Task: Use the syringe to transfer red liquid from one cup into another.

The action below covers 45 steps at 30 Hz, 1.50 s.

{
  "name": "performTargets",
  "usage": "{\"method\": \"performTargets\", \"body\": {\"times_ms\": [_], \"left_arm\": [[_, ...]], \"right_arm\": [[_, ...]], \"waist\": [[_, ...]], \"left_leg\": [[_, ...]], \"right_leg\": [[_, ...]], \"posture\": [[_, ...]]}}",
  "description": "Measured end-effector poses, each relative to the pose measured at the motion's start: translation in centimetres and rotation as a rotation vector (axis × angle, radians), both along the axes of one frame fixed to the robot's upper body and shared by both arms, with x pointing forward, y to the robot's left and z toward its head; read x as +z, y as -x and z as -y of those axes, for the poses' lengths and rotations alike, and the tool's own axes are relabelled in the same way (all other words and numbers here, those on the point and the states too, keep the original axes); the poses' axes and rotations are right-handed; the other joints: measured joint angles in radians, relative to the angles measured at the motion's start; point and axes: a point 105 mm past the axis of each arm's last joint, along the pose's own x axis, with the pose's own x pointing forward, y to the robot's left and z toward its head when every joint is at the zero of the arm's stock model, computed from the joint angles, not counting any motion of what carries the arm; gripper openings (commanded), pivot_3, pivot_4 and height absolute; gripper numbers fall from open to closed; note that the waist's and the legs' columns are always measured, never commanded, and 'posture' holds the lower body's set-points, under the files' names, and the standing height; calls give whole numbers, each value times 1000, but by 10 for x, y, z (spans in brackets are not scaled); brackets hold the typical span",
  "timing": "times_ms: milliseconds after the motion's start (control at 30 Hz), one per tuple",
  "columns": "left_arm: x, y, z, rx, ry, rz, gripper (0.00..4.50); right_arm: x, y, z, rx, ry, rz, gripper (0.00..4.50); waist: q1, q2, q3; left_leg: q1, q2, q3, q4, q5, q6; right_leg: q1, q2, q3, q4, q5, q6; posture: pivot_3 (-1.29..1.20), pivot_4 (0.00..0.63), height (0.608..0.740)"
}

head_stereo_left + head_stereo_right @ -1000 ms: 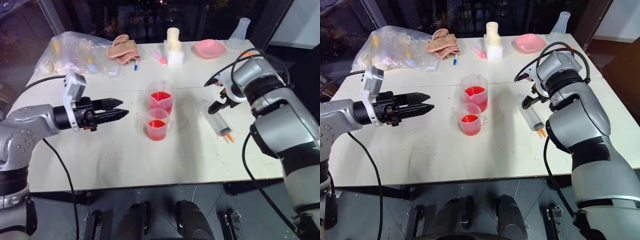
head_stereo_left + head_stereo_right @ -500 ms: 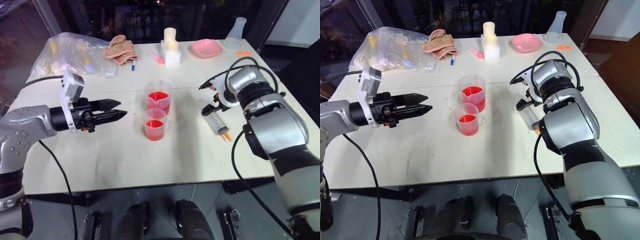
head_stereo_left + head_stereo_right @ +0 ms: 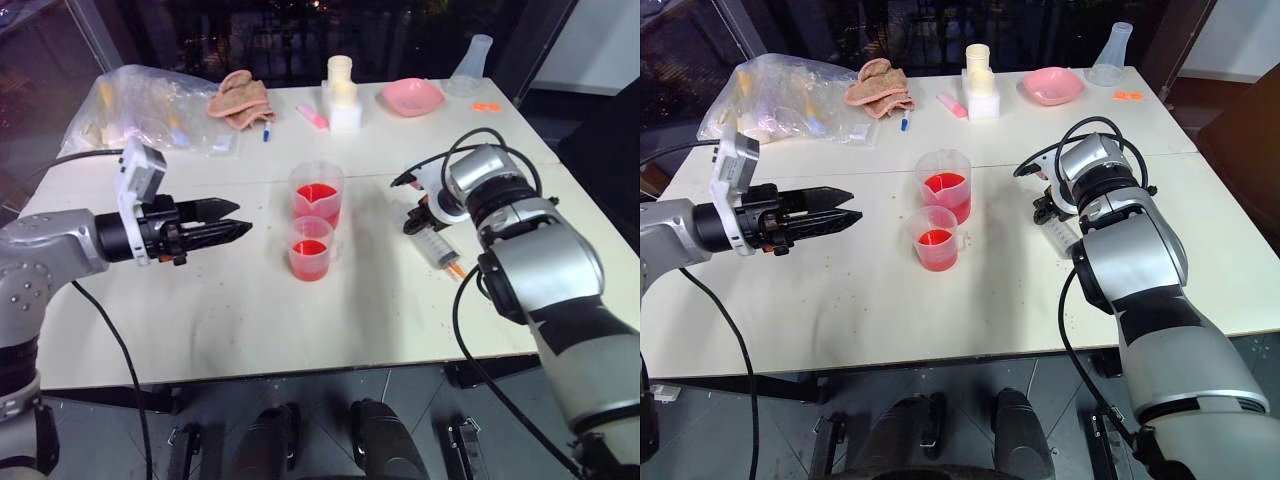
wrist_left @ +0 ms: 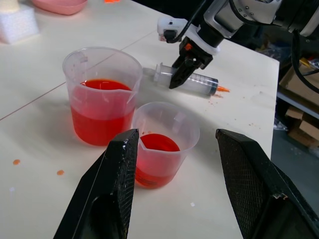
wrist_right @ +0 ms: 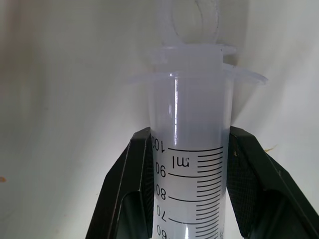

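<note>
The syringe (image 3: 437,248), clear with black marks and an orange tip, lies flat on the white table (image 3: 200,320) to the right of the cups. My right gripper (image 3: 415,222) points steeply down and is shut on its barrel (image 5: 192,164) near the flange end, with a finger pressed against each side. Two clear cups stand mid-table. The larger cup (image 3: 320,195) and the smaller cup (image 3: 311,250) in front of it each hold red liquid (image 4: 99,114). My left gripper (image 3: 243,217) hovers open to the left of the cups, pointing at them.
Along the far side of the table lie a plastic bag (image 3: 150,105), a crumpled cloth (image 3: 240,95), a pink marker (image 3: 318,117), a white block with cream cups (image 3: 345,90), a pink bowl (image 3: 413,95) and a clear flask (image 3: 475,60). Small red drops (image 4: 17,162) mark the tabletop.
My right gripper has sunk a little onto the syringe and shut on its barrel. The left gripper has stayed where it was, still open.
</note>
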Motion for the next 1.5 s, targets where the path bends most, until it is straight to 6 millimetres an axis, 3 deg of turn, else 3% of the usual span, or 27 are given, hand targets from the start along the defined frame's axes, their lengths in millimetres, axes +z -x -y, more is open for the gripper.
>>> {"method": "performTargets", "body": {"times_ms": [167,267,333,433,533,600,800,933,1067,1367,1500], "left_arm": [[10,-6,0,-3,13,26,2588],[21,-11,-2,-4,33,53,2588],[30,-15,-3,-13,51,70,2588],[47,-20,-3,-34,108,87,2588],[70,-26,-2,-56,138,128,2588],[74,-29,0,-72,129,132,2588],[85,-41,1,-89,125,146,2588],[96,-44,0,-92,124,177,2588],[103,-45,3,-111,125,193,2588],[98,-51,8,-110,89,206,2588],[92,-64,17,-86,84,247,2588]], "right_arm": [[1,-1,6,-43,-1,14,1353],[14,-8,13,-69,-11,88,1353],[40,-20,16,-59,-15,232,1353],[113,-39,5,40,-36,603,1353],[185,-32,-16,82,-143,955,1353],[202,-23,-29,102,-227,1084,1353],[203,12,-95,267,-531,1294,1353],[214,30,-117,304,-647,1398,1353],[195,33,-138,307,-746,1383,1353],[153,26,-154,286,-758,1321,1353],[137,20,-157,282,-741,1295,1353]], "waist": [[1,0,0],[2,0,0],[1,0,0],[-1,1,1],[-1,1,0],[0,0,0],[1,0,0],[1,0,0],[0,0,0],[0,0,0],[1,0,0]], "left_leg": [[0,0,0,0,0,0],[0,0,0,0,0,0],[0,-1,0,0,0,-1],[0,0,0,0,0,0],[0,1,0,0,0,-1],[1,1,0,0,0,-1],[1,0,0,1,1,-1],[1,0,0,1,1,-1],[1,0,-1,1,1,-1],[1,0,-1,1,1,-1],[1,0,-1,2,1,-1]], "right_leg": [[0,0,0,0,0,0],[0,0,0,0,0,0],[0,0,-1,0,0,0],[-1,1,-1,0,0,0],[0,1,-2,1,0,0],[1,1,-1,1,0,0],[0,1,-1,3,0,0],[0,1,-1,3,0,0],[0,2,-1,4,0,0],[0,2,-1,5,0,0],[0,2,-1,5,0,0]], "posture": [[0,150,740],[0,150,740],[0,150,740],[0,150,740],[0,150,740],[0,150,740],[0,150,740],[0,150,740],[0,150,740],[0,150,740],[0,150,740]]}}
